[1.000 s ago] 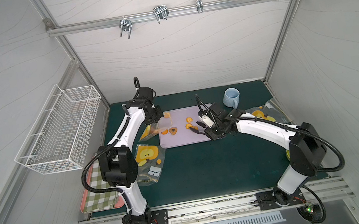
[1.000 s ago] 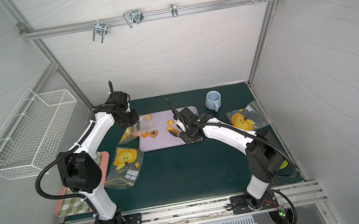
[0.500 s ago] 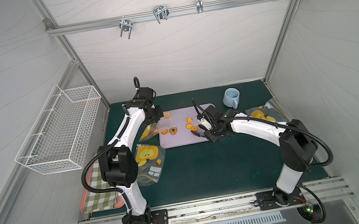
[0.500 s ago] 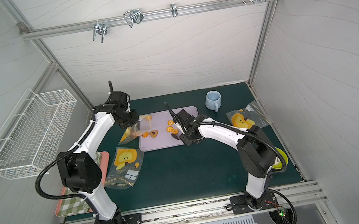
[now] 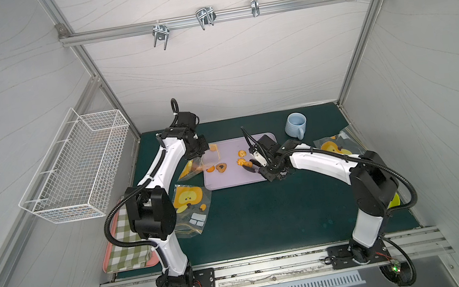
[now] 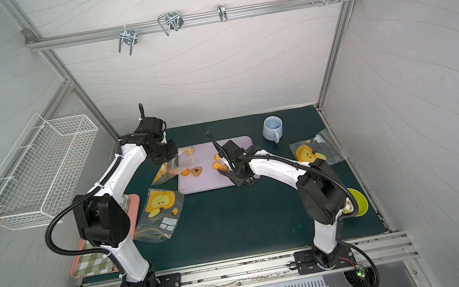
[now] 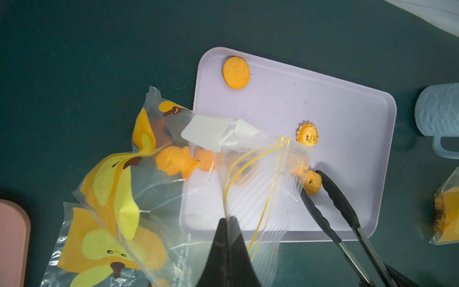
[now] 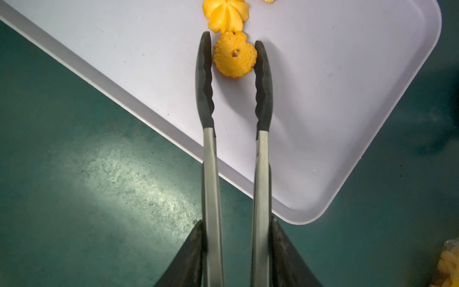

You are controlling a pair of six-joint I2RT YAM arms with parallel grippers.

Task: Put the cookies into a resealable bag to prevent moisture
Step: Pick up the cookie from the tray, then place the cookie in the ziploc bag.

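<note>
Ridged golden round cookie (image 8: 234, 57) with a centre hole, flat near the middle of the lilac tray (image 8: 347, 99), black tongs (image 8: 205, 82) flanking it closely, right gripper (image 8: 236, 223) partway closed, clamping the tongs from the tray's 4 o'clock, left gripper (image 7: 227, 223) pinched tight on the resealable bag (image 7: 248, 193) at 9 o'clock.

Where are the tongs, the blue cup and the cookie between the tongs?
tongs (image 8: 204, 82): right wrist view, both black tips
blue cup (image 5: 292, 131): in a top view, its side
cookie (image 8: 233, 65): right wrist view, its top face
</note>
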